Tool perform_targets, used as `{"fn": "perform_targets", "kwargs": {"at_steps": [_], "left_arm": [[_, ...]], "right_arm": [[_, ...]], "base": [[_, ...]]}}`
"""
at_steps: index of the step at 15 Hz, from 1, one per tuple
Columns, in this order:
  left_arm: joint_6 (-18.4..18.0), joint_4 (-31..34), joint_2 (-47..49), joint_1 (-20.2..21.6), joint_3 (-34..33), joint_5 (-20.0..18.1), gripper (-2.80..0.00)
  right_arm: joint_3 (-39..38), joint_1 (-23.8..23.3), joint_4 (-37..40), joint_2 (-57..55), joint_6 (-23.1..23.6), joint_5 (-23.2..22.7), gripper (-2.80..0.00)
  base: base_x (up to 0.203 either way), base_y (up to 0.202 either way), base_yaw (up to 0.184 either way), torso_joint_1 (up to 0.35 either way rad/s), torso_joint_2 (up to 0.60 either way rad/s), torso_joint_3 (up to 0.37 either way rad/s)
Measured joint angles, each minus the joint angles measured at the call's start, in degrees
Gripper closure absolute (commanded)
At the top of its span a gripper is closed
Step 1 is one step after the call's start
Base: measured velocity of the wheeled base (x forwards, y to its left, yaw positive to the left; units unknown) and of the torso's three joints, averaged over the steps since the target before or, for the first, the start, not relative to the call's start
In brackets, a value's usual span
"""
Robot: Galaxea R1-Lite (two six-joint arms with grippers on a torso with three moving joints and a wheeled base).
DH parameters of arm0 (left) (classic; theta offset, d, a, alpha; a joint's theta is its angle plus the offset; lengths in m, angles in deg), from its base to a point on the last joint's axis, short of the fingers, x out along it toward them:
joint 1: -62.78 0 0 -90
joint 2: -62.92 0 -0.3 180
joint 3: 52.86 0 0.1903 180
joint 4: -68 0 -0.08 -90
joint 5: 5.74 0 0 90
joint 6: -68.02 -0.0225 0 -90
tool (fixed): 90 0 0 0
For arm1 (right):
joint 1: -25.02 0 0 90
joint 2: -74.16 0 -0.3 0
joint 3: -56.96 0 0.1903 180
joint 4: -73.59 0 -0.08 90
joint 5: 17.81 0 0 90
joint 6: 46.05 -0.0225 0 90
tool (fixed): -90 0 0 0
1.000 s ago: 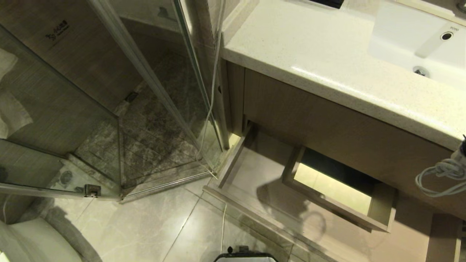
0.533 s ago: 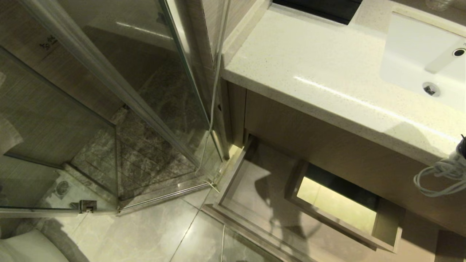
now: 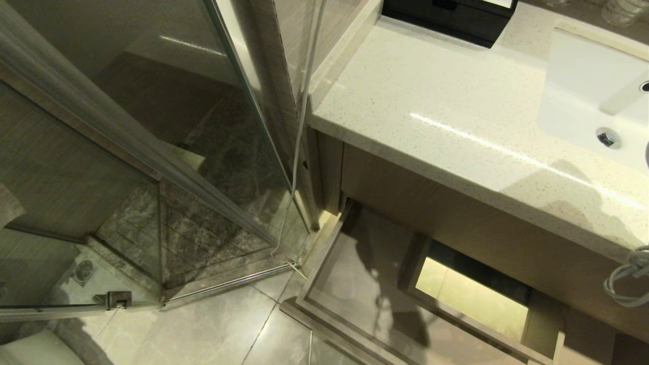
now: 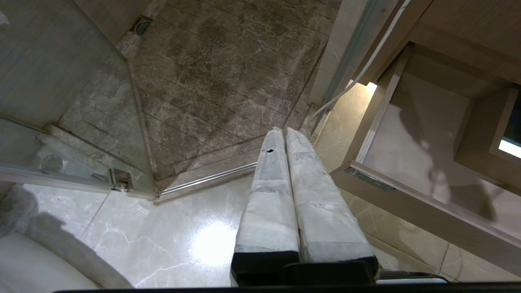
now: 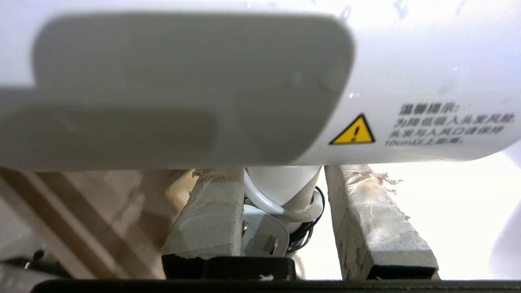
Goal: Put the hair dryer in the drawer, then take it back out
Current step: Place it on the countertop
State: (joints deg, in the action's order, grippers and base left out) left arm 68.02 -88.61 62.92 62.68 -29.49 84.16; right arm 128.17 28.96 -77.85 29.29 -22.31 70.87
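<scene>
The right gripper (image 5: 285, 191) has its jaws clamped on the hair dryer (image 5: 366, 81), cord dangling at three o'clock. Lower it gently into the open drawer (image 3: 350, 284) at five o'clock, clear of the counter (image 3: 456, 116). Left gripper (image 4: 283, 134): jaws closed, idle.

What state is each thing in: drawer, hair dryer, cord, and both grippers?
drawer: pulled open, nothing in the part that shows.
hair dryer: out of the drawer, handle between the right gripper fingers.
cord: bundled, hanging in the air.
left gripper: shut, empty, above the floor.
</scene>
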Motion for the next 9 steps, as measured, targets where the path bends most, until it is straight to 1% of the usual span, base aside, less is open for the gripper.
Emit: {"fn": "perform_targets", "kwargs": {"at_steps": [2, 4, 7, 9], "left_arm": [[0.0, 0.0, 0.0, 0.0, 0.0, 0.0, 0.00], [0.0, 0.0, 0.0, 0.0, 0.0, 0.0, 0.00], [0.0, 0.0, 0.0, 0.0, 0.0, 0.0, 0.00], [0.0, 0.0, 0.0, 0.0, 0.0, 0.0, 0.00]], "right_arm": [[5.5, 0.0, 5.1, -1.9, 0.1, -0.2, 0.00], [14.1, 1.3, 10.7, -6.3, 0.3, -0.3, 0.00], [28.4, 6.2, 16.1, -15.0, 2.4, -0.9, 0.00], [35.1, 11.2, 18.5, -20.9, 3.6, -1.7, 0.00]], "base": [[0.000, 0.000, 0.000, 0.000, 0.00, 0.000], [0.000, 0.000, 0.000, 0.000, 0.00, 0.000], [0.000, 0.000, 0.000, 0.000, 0.00, 0.000], [0.000, 0.000, 0.000, 0.000, 0.00, 0.000]]}}
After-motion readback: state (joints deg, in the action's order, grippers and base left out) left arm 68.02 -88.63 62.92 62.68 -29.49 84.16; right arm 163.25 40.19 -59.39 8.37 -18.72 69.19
